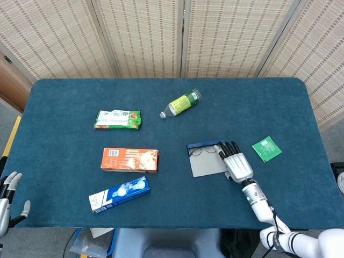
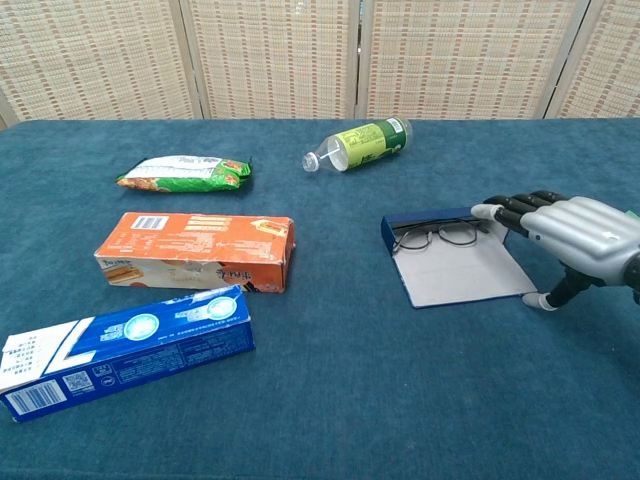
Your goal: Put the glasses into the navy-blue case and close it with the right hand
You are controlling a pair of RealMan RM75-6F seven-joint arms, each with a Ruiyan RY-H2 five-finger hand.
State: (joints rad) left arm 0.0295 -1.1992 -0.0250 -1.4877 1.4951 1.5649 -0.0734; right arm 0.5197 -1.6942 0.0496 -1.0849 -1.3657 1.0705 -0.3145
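The right hand [image 2: 570, 232] holds nothing, fingers loosely curled over the right end of the open navy-blue case [image 2: 455, 262]. The glasses [image 2: 437, 236] lie inside, just past its fingertips. A careless flip could pinch or spill them. Beyond, bare worktop [image 2: 350, 400] leaves room.
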